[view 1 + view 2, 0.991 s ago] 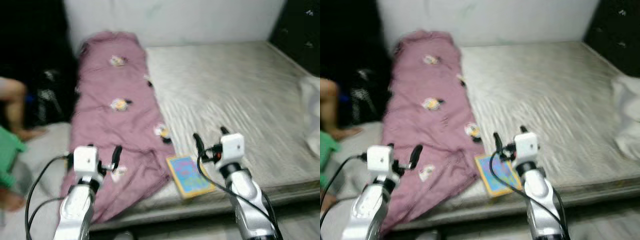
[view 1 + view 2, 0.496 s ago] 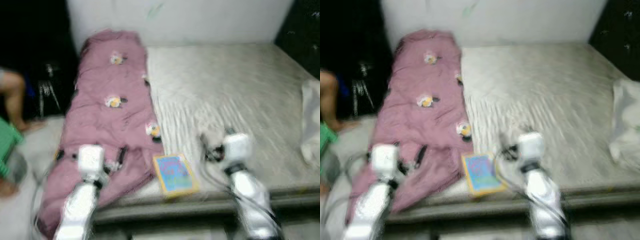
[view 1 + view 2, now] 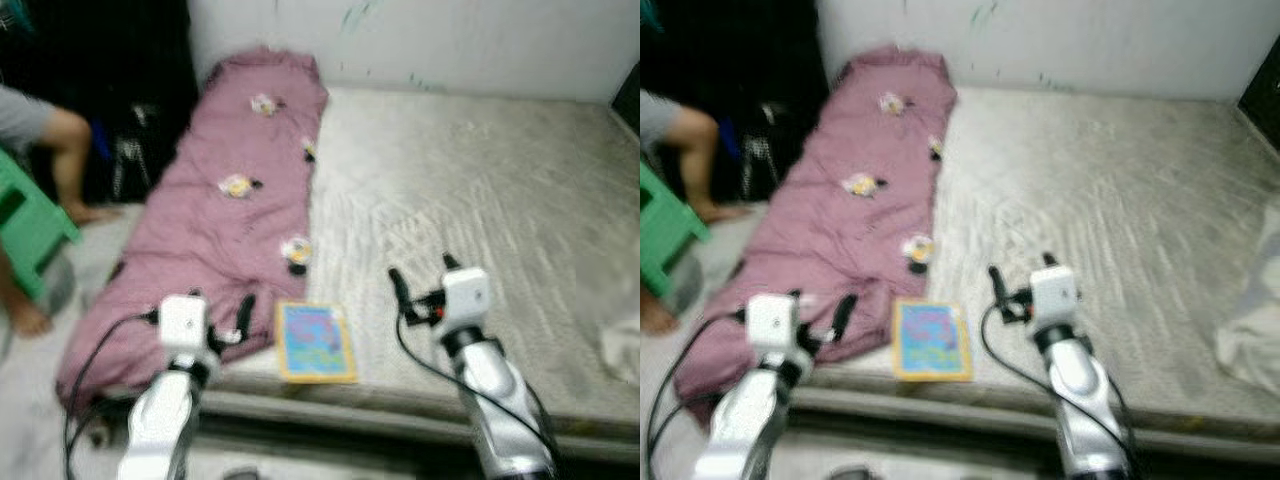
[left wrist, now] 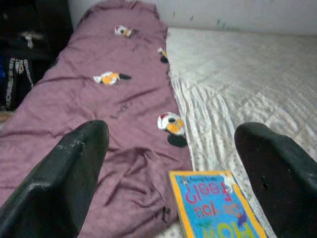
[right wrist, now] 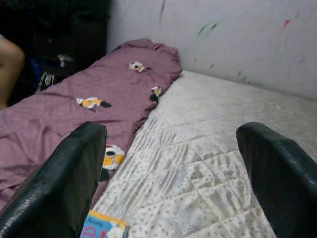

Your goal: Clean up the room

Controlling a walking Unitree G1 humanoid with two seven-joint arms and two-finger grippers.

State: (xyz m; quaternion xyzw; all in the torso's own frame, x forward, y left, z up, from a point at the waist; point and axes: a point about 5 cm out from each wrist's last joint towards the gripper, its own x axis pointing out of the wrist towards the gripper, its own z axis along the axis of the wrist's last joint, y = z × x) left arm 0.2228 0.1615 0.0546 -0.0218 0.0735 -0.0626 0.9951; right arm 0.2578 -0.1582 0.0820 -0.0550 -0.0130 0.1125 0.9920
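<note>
A blue book with a yellow border (image 3: pixel 314 341) lies flat near the front edge of the grey mattress (image 3: pixel 480 200). A mauve blanket with small cartoon prints (image 3: pixel 230 210) runs along the mattress's left side and hangs over its front corner. My left gripper (image 3: pixel 198 312) hovers open over the blanket's lower end, just left of the book (image 4: pixel 213 203). My right gripper (image 3: pixel 420 280) is raised open above the mattress, to the right of the book. Neither holds anything.
A person sits at the far left, a bare leg (image 3: pixel 70 160) and foot on the floor, beside a green stool (image 3: pixel 28 225). A white cloth (image 3: pixel 1250 330) lies at the mattress's right edge. A pale wall (image 3: pixel 420 40) backs the bed; dark bags (image 3: pixel 130 150) stand left.
The camera has swung to the left, so the bed sits further right and the person and stool show more. Both grippers stay raised and open over the bed's front.
</note>
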